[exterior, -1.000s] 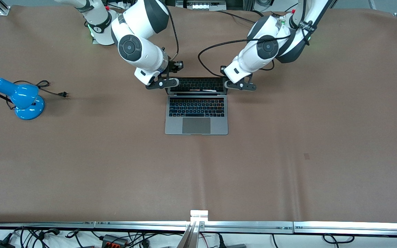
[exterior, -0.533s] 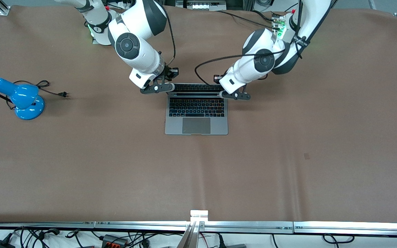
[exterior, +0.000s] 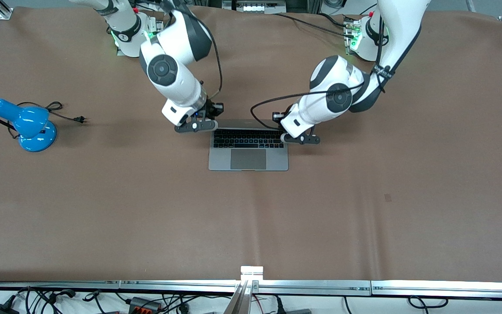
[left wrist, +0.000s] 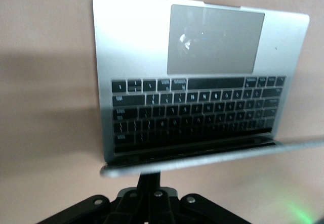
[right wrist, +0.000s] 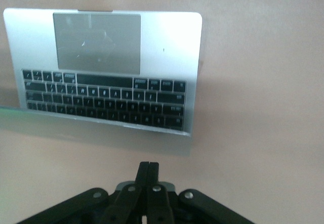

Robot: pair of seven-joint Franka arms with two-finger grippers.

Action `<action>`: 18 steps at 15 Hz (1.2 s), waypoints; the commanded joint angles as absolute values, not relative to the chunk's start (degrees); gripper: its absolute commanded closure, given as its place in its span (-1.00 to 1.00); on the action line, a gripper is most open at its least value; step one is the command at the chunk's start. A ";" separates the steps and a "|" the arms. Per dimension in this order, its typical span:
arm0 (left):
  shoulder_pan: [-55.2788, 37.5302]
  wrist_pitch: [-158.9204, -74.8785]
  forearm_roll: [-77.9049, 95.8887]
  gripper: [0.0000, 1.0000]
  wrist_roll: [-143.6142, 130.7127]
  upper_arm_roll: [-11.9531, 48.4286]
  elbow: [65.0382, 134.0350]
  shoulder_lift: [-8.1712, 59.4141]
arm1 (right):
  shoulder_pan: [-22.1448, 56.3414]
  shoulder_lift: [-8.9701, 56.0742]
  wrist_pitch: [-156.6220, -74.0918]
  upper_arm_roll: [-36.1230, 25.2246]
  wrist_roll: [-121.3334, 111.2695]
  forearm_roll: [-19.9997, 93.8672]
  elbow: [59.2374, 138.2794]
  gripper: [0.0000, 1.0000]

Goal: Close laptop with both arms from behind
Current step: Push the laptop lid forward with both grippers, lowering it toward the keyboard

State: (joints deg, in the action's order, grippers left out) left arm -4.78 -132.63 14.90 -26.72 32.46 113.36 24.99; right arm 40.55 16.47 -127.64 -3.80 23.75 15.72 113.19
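Note:
The grey laptop (exterior: 248, 159) sits mid-table, its base flat and its black keyboard partly showing. Its lid (exterior: 248, 124) is tipped far forward over the keyboard, so the plain grey back shows. My right gripper (exterior: 195, 126) is shut and empty at the lid's corner toward the right arm's end. In the right wrist view its fingertips (right wrist: 149, 164) are just short of the lid's edge (right wrist: 101, 130). My left gripper (exterior: 300, 139) is shut and empty at the other corner. In the left wrist view its gripper (left wrist: 150, 176) presses on the lid's edge (left wrist: 212, 155).
A blue desk lamp (exterior: 24, 124) with a black cord and plug (exterior: 81, 118) lies toward the right arm's end of the table. The brown table mat (exterior: 251, 218) spreads around the laptop. A metal rail (exterior: 251, 285) runs along the near edge.
Both grippers have moved toward the front camera and lower. The lid has swung forward with them: the screen no longer shows and less of the keyboard is uncovered.

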 commanded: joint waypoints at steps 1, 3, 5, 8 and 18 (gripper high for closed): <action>-5.18 -132.45 11.43 0.99 -28.30 31.38 107.59 31.36 | 39.29 23.36 -127.79 -3.52 26.44 14.41 105.23 1.00; -5.62 -132.45 10.03 0.99 -28.56 31.38 105.39 34.35 | 39.03 27.14 -127.79 -3.60 26.98 14.33 101.45 1.00; -5.62 -132.54 8.18 0.99 -28.56 31.29 103.54 36.90 | 38.94 31.01 -127.79 -3.87 27.07 14.33 98.10 1.00; -6.06 -132.54 4.23 0.99 -29.09 30.50 101.52 40.24 | 38.94 36.63 -127.79 -4.57 26.98 14.24 94.67 1.00; -11.51 -136.41 0.44 0.99 -30.50 25.05 99.67 44.48 | 38.94 41.49 -127.71 -4.83 26.90 11.34 92.64 1.00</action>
